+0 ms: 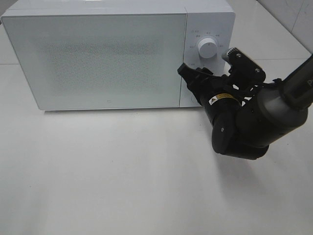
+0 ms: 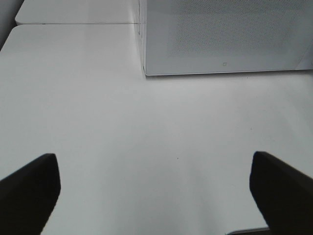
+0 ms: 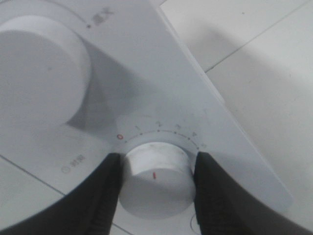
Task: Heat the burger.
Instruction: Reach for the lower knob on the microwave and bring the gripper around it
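The burger is out of view. The white microwave (image 1: 98,58) stands at the back of the table with its door shut. My right gripper (image 1: 190,81) is at the control panel, and in the right wrist view it (image 3: 156,169) is shut on the lower dial knob (image 3: 155,183), with one black finger (image 3: 105,191) on each side. The knob's red mark points toward the camera, and a scale with a red 0 runs around it. My left gripper (image 2: 155,196) is open and empty over bare table, facing the microwave's front corner (image 2: 146,68).
The larger upper dial (image 1: 208,49) sits above the gripped knob and also shows in the right wrist view (image 3: 39,73). My right arm (image 1: 254,122) reaches in from the right edge. The white tabletop (image 1: 122,171) extends in front of the microwave.
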`<action>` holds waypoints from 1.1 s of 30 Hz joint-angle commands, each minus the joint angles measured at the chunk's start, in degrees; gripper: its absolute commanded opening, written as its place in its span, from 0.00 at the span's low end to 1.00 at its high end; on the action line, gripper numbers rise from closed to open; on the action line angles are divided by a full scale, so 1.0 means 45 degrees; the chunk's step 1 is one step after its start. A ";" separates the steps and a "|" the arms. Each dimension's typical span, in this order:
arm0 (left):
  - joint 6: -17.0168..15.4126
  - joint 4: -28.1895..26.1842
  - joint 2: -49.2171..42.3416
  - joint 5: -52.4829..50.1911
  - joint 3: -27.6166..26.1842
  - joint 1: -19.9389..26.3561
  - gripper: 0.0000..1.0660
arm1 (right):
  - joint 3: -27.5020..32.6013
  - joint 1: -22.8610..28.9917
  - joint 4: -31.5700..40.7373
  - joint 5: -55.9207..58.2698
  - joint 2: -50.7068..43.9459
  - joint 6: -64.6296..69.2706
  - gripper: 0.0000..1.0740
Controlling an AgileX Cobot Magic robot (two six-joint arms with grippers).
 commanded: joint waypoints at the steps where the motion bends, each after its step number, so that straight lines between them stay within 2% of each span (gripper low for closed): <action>1: 0.0051 -0.0038 -0.0166 -0.0051 0.0000 0.0051 0.92 | -0.0522 0.0064 -0.2521 -0.0688 -0.0089 0.3081 0.00; 2: 0.0051 -0.0038 -0.0166 -0.0051 0.0000 0.0051 0.92 | -0.0522 0.0064 -0.2521 -0.0688 -0.0089 0.3081 0.00; 5: 0.0051 -0.0038 -0.0166 -0.0051 0.0000 0.0051 0.92 | -0.0522 0.0064 -0.2839 -0.1184 -0.0089 0.5730 0.00; 11: 0.0051 -0.0038 -0.0166 -0.0051 0.0000 0.0051 0.92 | -0.0522 0.0064 -0.2992 -0.1604 -0.0089 0.7487 0.00; 13: 0.0051 -0.0038 -0.0166 -0.0051 0.0000 0.0051 0.92 | -0.0522 0.0064 -0.2992 -0.2012 -0.0089 0.9218 0.00; 19: 0.0051 -0.0038 -0.0166 -0.0051 0.0000 0.0051 0.92 | -0.0522 0.0064 -0.2992 -0.2368 -0.0089 0.9753 0.00; 21: 0.0051 -0.0038 -0.0166 -0.0051 0.0000 0.0051 0.92 | -0.0522 0.0064 -0.2992 -0.2725 -0.0089 1.1064 0.00; 33: 0.0051 -0.0038 -0.0166 -0.0051 0.0000 0.0051 0.92 | -0.0522 0.0064 -0.2878 -0.2827 -0.0089 1.1052 0.00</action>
